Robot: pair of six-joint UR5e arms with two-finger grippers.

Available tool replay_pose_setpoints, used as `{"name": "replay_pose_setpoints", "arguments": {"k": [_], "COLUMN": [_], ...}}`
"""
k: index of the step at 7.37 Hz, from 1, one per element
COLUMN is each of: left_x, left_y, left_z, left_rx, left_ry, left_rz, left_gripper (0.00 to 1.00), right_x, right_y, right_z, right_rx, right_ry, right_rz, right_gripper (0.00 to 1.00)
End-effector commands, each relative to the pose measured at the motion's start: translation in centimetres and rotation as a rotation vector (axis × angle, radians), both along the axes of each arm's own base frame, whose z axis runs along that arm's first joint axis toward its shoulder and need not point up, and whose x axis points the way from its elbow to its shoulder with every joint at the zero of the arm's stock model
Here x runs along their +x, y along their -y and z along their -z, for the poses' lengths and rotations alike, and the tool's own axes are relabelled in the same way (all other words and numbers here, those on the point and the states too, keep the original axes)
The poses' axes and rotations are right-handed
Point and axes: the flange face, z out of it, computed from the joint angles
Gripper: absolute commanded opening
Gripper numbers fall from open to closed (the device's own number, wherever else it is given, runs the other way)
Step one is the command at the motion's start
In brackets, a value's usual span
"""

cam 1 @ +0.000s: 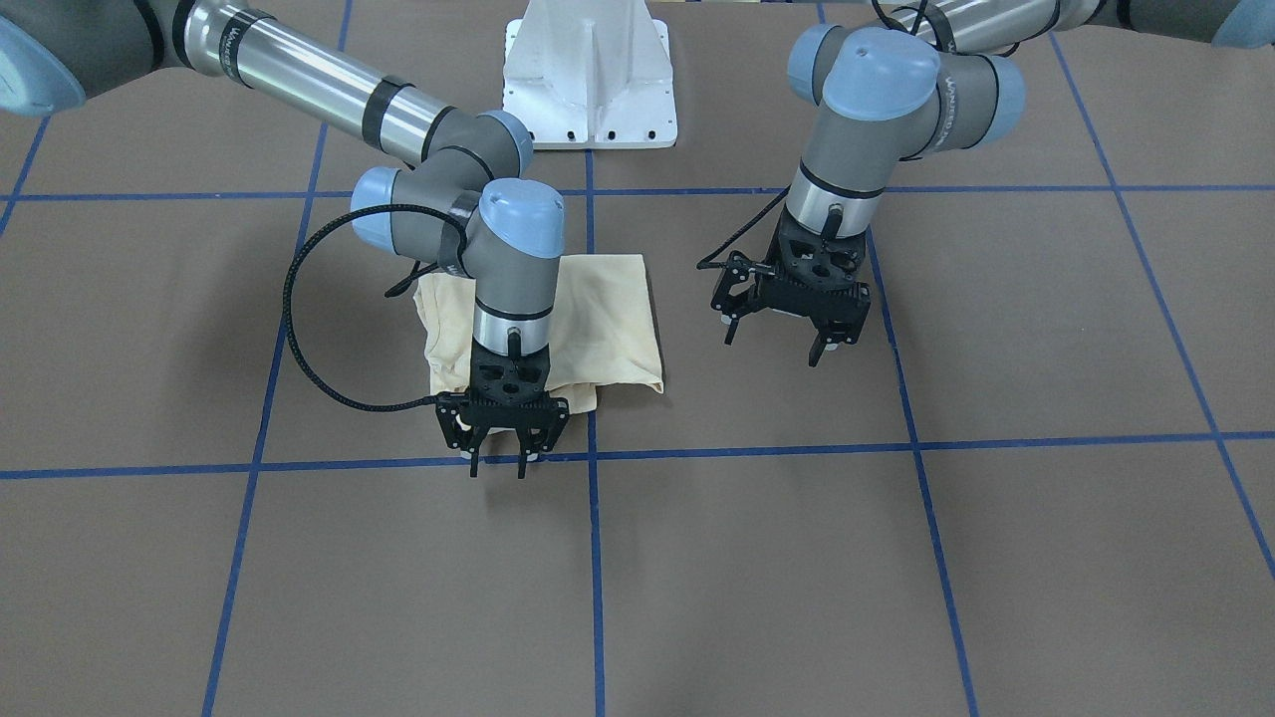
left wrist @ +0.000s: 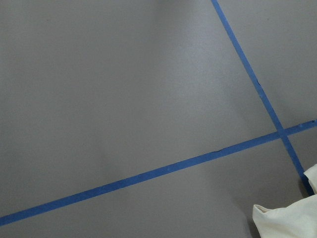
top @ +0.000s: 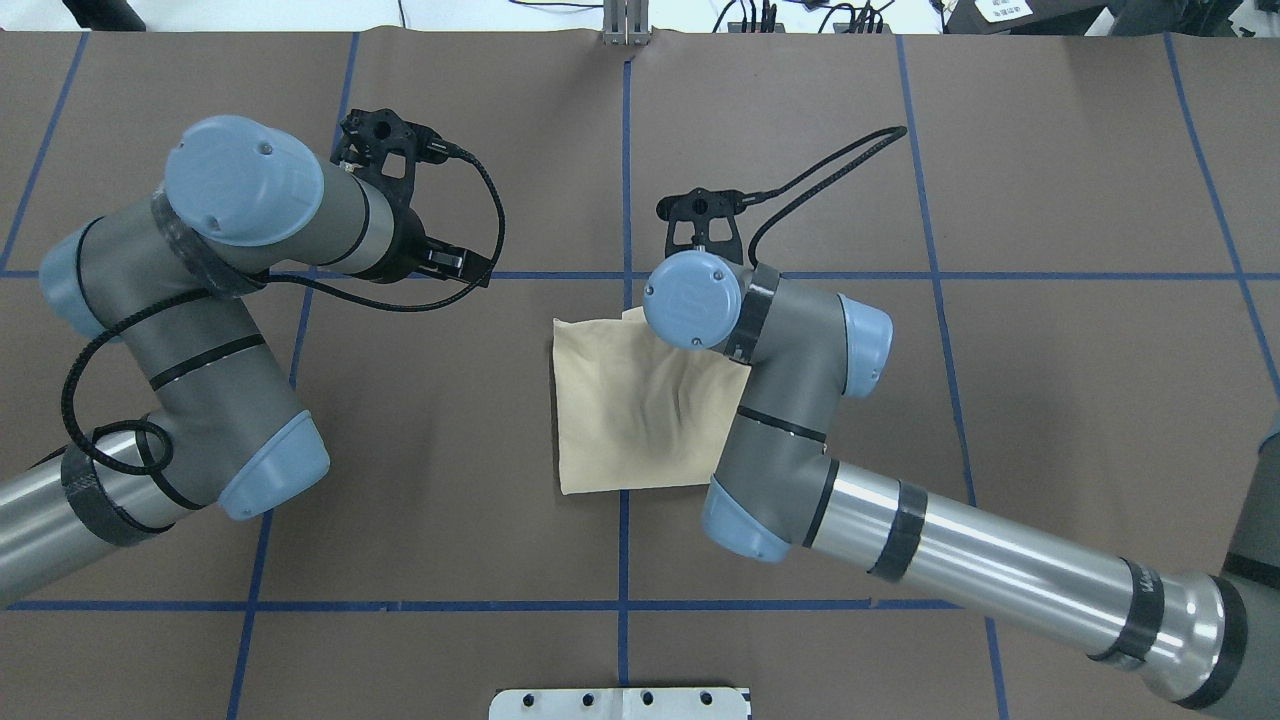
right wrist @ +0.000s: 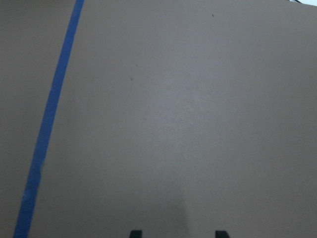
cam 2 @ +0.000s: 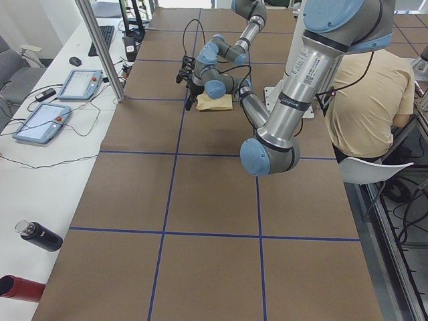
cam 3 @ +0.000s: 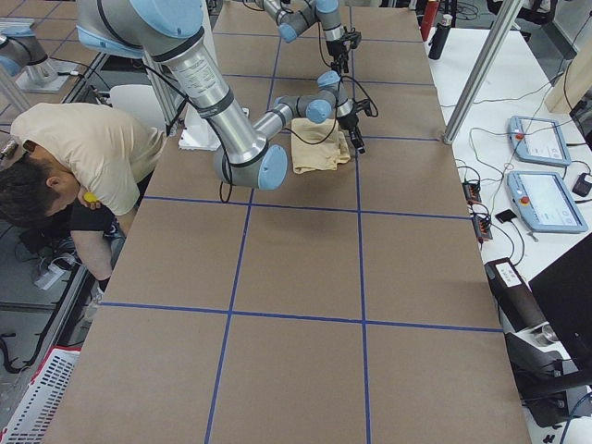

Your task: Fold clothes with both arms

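Right arm [cam 1: 453,159] bends over shirt [cam 1: 608,309], jaws parted downward; left arm [cam 1: 847,149] apart

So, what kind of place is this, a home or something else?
Most likely a robotics lab, not a home. The table is covered in brown paper with a blue tape grid, control tablets with red buttons lie on a side bench, and a person is nearby.

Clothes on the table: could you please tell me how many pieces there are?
1. A folded cream shirt lies on the table beside the open right gripper; part of it is hidden.
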Motion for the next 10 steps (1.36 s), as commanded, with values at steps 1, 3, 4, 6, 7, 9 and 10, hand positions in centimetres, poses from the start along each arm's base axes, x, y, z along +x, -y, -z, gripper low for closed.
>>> {"name": "replay_pose_setpoints", "arguments": {"k": [1, 3, 4, 6, 7, 9, 10], "left_x": [0.0, -0.3, -1.3, -4.6, -6.9, -15.6, -21.1], "left_y": [0.0, -0.1, -1.0, -3.5, -4.1, -3.1, -2.0], "left_z": [0.0, 0.3, -0.4, -2.0, -3.1, -7.0, -9.6], "left_rx": [0.000, 0.004, 0.005, 0.009, 0.041, 0.140, 0.178], "left_ry": [-0.001, -0.007, -0.005, 0.002, 0.025, 0.130, 0.186], "left_rz": [0.001, 0.002, 0.001, -0.009, -0.022, -0.065, -0.092], "left_gripper": [1.00, 1.00, 1.00, 1.00, 1.00, 1.00, 1.00], "right_x": [1.9, 6.5, 10.6, 21.9, 26.8, 38.9, 45.3], "right_y": [1.6, 3.5, 2.4, -2.1, -3.1, -3.6, -4.3], "right_z": [2.8, 2.3, 0.7, -1.5, -4.2, -12.4, -16.8], "right_rx": [-0.026, -0.128, -0.177, -0.146, -0.140, -0.141, -0.146], "right_ry": [0.078, 0.158, 0.133, 0.067, 0.049, -0.002, -0.029], "right_rz": [0.040, 0.101, 0.123, 0.235, 0.285, 0.403, 0.443], "right_gripper": [0.99, 0.99, 1.00, 1.00, 1.00, 1.00, 1.00]}}
